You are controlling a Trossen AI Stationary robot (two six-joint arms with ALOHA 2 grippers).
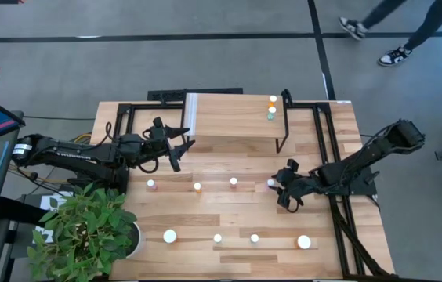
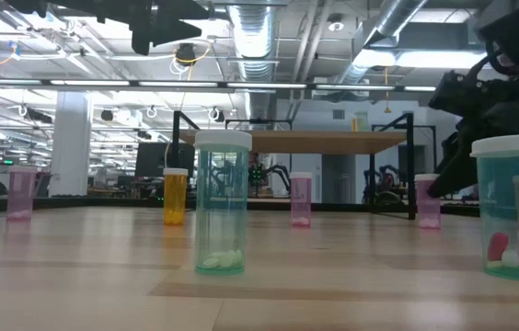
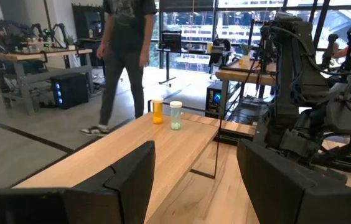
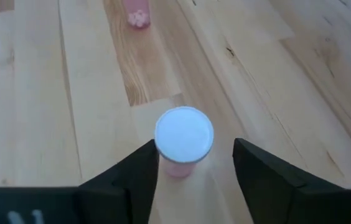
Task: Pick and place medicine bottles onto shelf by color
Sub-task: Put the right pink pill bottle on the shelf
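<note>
Pink bottle (image 4: pixel 183 140) between open right claw (image 4: pixel 194 180)

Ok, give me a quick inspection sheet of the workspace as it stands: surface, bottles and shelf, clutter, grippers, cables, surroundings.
Surface: light-wood tabletop, no spills seen.
Job's things: shelf carries an orange bottle and a green bottle at its far right end; about nine bottles stand upright on the tabletop, including a pink bottle at the right gripper.
Clutter: potted plant at the near left corner.
Grippers: left gripper open, empty, beside the shelf's left end; right gripper open, straddling the pink bottle, no grip visible.
Cables: bundle runs down the table's right edge.
Surroundings: a person's legs cross the floor beyond the table.
</note>
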